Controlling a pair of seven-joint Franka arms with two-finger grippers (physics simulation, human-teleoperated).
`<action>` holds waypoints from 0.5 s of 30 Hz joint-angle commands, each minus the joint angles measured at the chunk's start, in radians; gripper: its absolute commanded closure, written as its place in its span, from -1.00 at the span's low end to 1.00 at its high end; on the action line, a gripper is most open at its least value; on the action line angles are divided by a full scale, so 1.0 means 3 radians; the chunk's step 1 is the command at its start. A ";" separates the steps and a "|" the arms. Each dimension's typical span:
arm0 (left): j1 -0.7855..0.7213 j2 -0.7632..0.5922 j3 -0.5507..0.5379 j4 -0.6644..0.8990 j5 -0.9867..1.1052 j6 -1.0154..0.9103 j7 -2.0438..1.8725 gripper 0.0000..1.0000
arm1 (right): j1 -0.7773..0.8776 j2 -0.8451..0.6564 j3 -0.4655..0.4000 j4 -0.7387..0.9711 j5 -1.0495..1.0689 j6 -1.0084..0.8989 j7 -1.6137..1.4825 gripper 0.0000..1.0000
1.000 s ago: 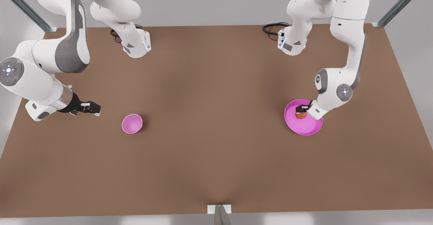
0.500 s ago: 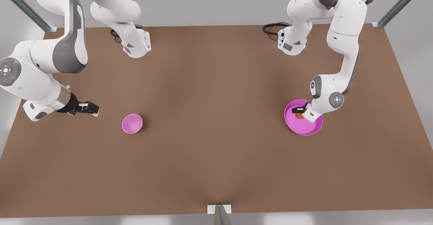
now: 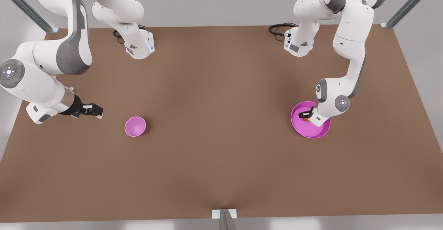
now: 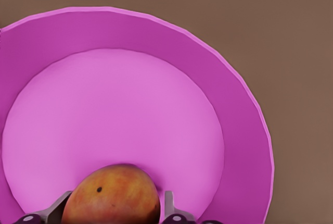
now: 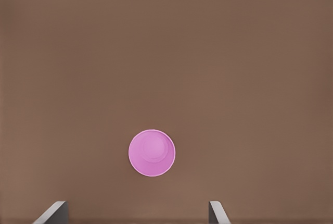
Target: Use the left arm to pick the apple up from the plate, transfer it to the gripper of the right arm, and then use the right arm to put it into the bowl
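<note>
- I see the apple [image 4: 112, 195] lying on the plate [image 4: 244, 125], near the plate's rim on the side toward the wrist camera; in the front view the apple [image 3: 306, 119] is a small orange spot partly covered by the gripper.
- The left gripper [image 3: 306, 115] is down inside the plate [image 3: 313, 130], its 2 fingers [image 4: 169, 206] set either side of the apple. From the left wrist view the fingers look close against the fruit, but I cannot tell whether they are pressing on it or just beside it.
- The left arm [image 3: 349, 60] reaches down from its base at the far right of the table [image 3: 221, 161], elbow high and forearm dropping steeply, wrist bent low over the plate.
- The bowl [image 3: 135, 126] stands upright toward the front view's left, well apart from the plate.
- The right gripper [image 3: 97, 111] hangs left of the bowl, fingers [image 5: 216, 212] spread apart and holding nothing; the bowl [image 5: 151, 152] sits between them farther off.
- The right arm [image 3: 41, 74] waits, folded at the left, its silver wrist collar tipped toward the bowl.
</note>
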 commanded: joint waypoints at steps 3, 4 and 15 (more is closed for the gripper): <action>0.0000 -0.0002 0.0000 0.0000 0.0007 0.0019 -0.0090 -0.64 | -0.0011 -0.0003 0.0000 0.0001 0.0001 -0.0004 -0.0002 -1.00; -0.0005 -0.0002 0.0000 0.0000 0.0007 0.0019 -0.0090 -0.58 | -0.0011 -0.0003 -0.0005 0.0001 0.0001 -0.0004 -0.0002 -1.00; -0.0041 -0.0340 -0.0061 0.0904 -0.0080 -0.1217 -0.0095 -0.29 | -0.0001 0.0002 0.0000 0.0001 0.0001 -0.0004 0.0024 -1.00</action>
